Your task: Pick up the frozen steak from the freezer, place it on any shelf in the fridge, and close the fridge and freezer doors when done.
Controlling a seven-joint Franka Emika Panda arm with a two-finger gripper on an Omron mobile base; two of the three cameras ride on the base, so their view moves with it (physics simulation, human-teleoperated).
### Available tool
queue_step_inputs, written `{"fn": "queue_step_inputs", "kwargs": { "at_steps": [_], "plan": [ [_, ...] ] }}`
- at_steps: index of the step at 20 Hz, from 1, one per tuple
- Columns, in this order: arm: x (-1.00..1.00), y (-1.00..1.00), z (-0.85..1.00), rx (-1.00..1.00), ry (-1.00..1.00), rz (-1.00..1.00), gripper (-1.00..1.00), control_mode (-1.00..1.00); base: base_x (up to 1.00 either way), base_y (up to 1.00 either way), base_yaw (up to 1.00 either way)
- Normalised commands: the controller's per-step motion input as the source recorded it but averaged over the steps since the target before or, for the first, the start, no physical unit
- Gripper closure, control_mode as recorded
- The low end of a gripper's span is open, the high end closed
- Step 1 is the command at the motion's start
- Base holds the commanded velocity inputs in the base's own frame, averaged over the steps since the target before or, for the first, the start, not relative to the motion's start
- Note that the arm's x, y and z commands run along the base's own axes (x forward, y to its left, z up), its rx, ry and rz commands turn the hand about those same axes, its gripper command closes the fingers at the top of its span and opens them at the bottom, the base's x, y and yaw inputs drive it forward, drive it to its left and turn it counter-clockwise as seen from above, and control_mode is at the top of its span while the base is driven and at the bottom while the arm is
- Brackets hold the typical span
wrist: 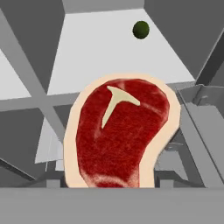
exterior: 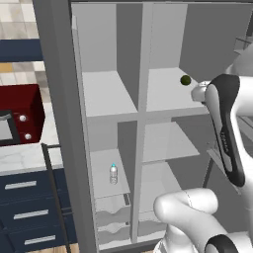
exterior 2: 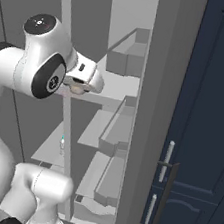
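One frozen steak [wrist: 120,133], a stiff, probably slick slab best held by its lower rim, rides upright in the gripper [wrist: 111,186], seemingly pinched there though the fingertips are hidden, before the front edge of a fridge shelf [wrist: 105,48] bearing a green fruit [wrist: 141,29].

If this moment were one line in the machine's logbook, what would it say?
steak: up close before hand, grip unseen | fridge shelf: ahead, green fruit on it | doors: open

Frozen steak [wrist: 118,135] mottled red with smooth pale fat rim, shelf [wrist: 109,48] matt pale grey, round fruit [wrist: 140,29] dull dark green
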Motion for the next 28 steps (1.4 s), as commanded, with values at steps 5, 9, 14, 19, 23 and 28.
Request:
{"fn": "queue_step_inputs", "kwargs": {
  "at_steps": [5, 9, 14, 19, 23, 28],
  "plan": [
    [0.78, 0.00, -0.13, -0.05, -0.10, 0.11, 1.00, -1.00, 0.00, 0.00, 0.00],
    [0.96, -0.01, -0.17, 0.00, 0.00, 0.04, 1.00, -1.00, 0.00, 0.00, 0.00],
    [0.74, -0.20, -0.13, 0.00, 0.04, 0.02, 1.00, -1.00, 0.00, 0.00, 0.00],
    [0.55, -0.37, -0.31, 0.00, 0.00, 0.04, 1.00, -1.00, 0.00, 0.00, 0.00],
    [0.83, -0.12, -0.21, 0.00, 0.00, 0.01, 1.00, -1.00, 0.00, 0.00, 0.00],
    [1.00, 0.00, -0.32, 0.00, 0.00, 0.00, 1.00, -1.00, 0.00, 0.00, 0.00]
  ]
}}
